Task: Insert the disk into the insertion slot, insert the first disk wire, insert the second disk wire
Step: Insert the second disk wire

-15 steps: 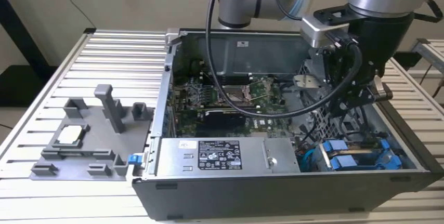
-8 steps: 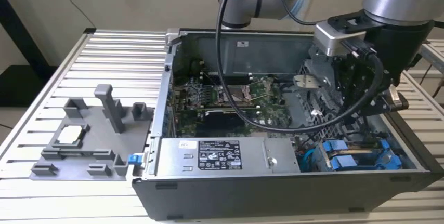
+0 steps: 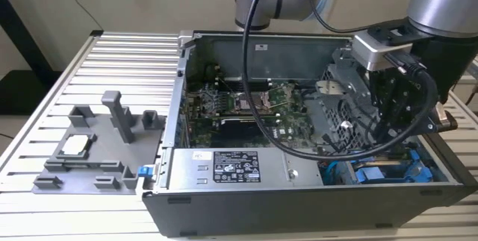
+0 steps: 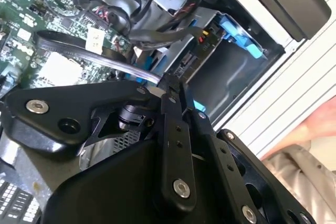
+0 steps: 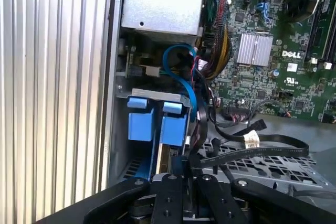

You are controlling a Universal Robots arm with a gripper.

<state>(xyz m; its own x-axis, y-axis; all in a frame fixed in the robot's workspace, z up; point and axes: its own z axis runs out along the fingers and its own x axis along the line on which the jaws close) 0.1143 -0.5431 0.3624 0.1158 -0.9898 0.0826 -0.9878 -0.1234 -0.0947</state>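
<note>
The disk [image 5: 172, 129], in its bright blue carrier, sits inside the insertion slot [image 5: 156, 96] of the grey drive cage at the case's front corner. The blue carrier also shows low in the case [image 3: 388, 173] at the exterior view's right. My gripper [image 5: 185, 164] hangs just behind the disk's end, its black fingers [image 4: 176, 129] closed together on the end of a flat black disk wire [image 5: 262, 151] with a white tag. That wire [image 4: 79, 45] runs back over the motherboard. A blue wire [image 5: 178, 72] loops above the cage.
The open computer case [image 3: 299, 213] lies on a slatted aluminium table [image 3: 127, 56]. A power-supply box [image 3: 235, 165] stands beside the cage, with bundled cables [image 5: 223, 45] between them. A grey fixture [image 3: 97, 151] sits at the exterior view's left. A sleeve [image 4: 310, 156] shows beyond the case.
</note>
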